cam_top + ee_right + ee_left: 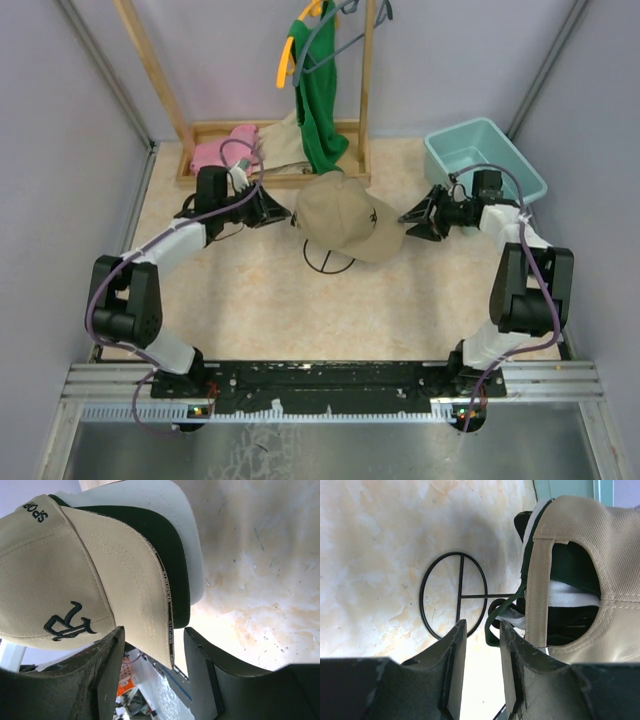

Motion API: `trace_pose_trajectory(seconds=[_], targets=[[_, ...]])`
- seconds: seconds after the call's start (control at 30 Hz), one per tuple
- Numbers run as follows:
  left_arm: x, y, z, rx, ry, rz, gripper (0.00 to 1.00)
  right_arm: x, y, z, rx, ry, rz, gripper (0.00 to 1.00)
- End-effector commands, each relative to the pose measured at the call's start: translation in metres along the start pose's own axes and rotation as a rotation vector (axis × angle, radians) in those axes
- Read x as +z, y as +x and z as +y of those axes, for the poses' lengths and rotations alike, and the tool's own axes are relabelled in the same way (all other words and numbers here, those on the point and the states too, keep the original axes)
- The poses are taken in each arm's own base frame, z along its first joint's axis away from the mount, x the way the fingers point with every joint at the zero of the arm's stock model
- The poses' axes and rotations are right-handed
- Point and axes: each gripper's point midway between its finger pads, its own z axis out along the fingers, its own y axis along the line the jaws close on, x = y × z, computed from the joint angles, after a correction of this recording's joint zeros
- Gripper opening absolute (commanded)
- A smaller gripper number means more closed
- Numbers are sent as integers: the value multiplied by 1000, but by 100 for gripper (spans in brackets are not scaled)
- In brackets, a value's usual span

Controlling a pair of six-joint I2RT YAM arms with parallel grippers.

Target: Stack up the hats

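Note:
The hats sit stacked on a black wire stand [330, 260] in the middle of the table. The tan cap [350, 215] with dark lettering is on top. In the right wrist view the tan cap [75, 570] covers a dark green brim [167, 550] and a white brim [165, 500]. A second dark green cap cannot be made out. My left gripper [283, 214] is open just left of the stack, by the tan back strap [537, 585]. My right gripper [410, 221] is open, and the tan brim's edge reaches between its jaws, unclamped.
A wooden rack [270, 178] stands at the back, with a green shirt [320, 105] on an orange hanger and a pink cloth [225, 148] on its base. A light blue bin [483, 160] sits at the back right, behind the right arm. Grey walls close both sides.

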Motion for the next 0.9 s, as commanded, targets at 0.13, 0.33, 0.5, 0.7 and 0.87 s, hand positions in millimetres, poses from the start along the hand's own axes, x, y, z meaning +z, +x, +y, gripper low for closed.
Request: trace_pose_trajectory(seconds=[0.13, 0.33, 0.5, 0.7, 0.87], targets=[[-19, -27, 3, -28, -99, -151, 43, -20, -12, 27, -123, -8, -85, 52], [-52, -59, 26, -3, -311, -341, 50, -40, -21, 40, -207, 73, -186, 52], [-65, -77, 47, 6, -377, -372, 62, -81, -24, 19, -247, 373, -340, 26], [-47, -78, 50, 16, -336, -301, 74, -149, -11, -51, -122, 863, -507, 0], [-32, -83, 43, 25, -281, -250, 86, -176, -18, -97, 13, 1042, -572, 0]])
